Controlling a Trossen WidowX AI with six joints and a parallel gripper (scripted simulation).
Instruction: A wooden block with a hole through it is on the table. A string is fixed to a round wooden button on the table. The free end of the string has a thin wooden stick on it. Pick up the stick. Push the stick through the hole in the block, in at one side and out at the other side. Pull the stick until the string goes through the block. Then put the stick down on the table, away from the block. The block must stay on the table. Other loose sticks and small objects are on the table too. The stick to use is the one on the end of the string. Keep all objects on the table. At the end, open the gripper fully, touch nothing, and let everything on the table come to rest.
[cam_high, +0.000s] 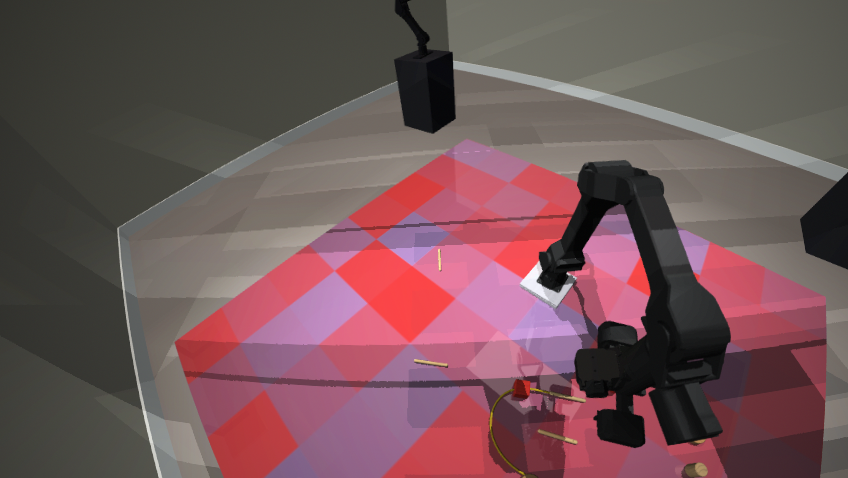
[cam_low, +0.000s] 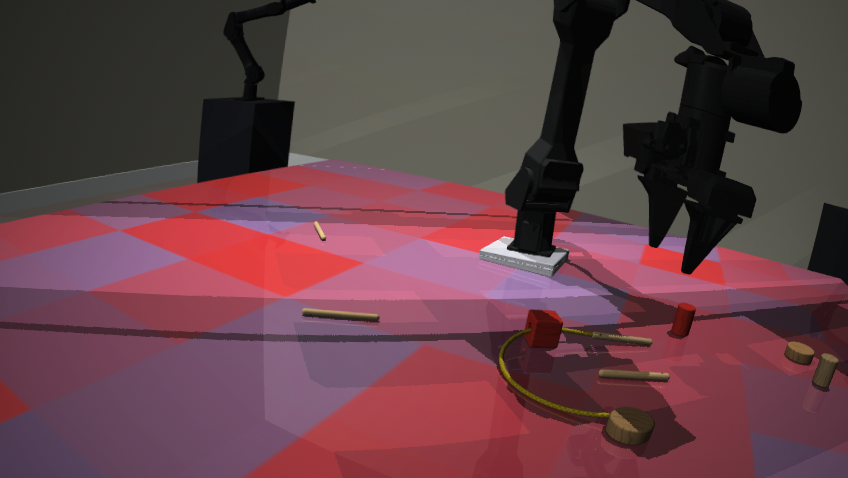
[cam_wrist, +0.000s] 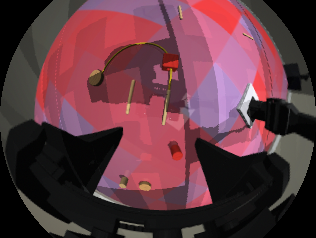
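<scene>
— How many sticks are there?
— Four: the string's stick (cam_high: 567, 397) (cam_low: 623, 339) (cam_wrist: 165, 110) and three loose sticks (cam_high: 557, 437) (cam_low: 634, 375) (cam_wrist: 130, 97), all on the desk (cam_high: 332, 433) (cam_low: 178, 409) (cam_wrist: 70, 65).
— And the string?
— One yellow string (cam_high: 491, 422) (cam_low: 515, 385) (cam_wrist: 140, 44), running from one round wooden button (cam_low: 629, 426) (cam_wrist: 96, 77) to one red block (cam_high: 521, 388) (cam_low: 543, 328) (cam_wrist: 170, 62) and out its other side to its stick.
— The pincer (cam_low: 671, 259) (cam_wrist: 161, 136)?
— Spread wide, holding nothing, above the desk.
— Any writing?
— None I can read; marks on the white base plate (cam_high: 532, 287) (cam_low: 494, 256) (cam_wrist: 242, 111) are too small.
— What differs by view?
— Exterior and wrist show one red cylinder (cam_low: 683, 320) (cam_wrist: 175, 151); I can't find it from the top.
</scene>
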